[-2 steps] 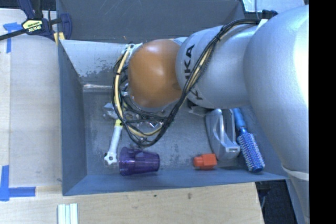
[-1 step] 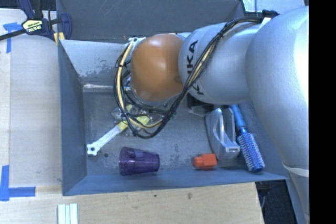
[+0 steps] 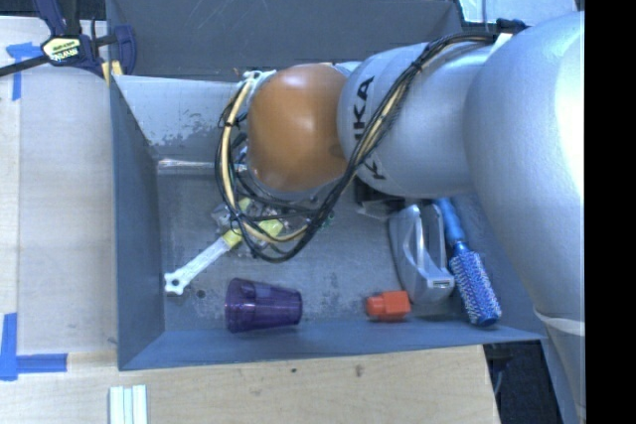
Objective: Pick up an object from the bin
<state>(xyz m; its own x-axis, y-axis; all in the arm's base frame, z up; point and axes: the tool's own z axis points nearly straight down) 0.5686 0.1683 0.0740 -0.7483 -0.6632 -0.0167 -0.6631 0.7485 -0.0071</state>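
The gripper (image 3: pixel 246 218), open or shut I cannot tell, is hanging left of centre over the upper end of the slim white plastic stick (image 3: pixel 204 263); closing squarely across its shaft is looking wisest.

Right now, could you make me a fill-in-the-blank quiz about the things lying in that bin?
The cup lying on its side in the bin is ____ in colour. The small block, to the right of the cup in the camera view, is ____. The brush at the bin's right end has ____ bristles.
Missing words: purple; orange; blue.
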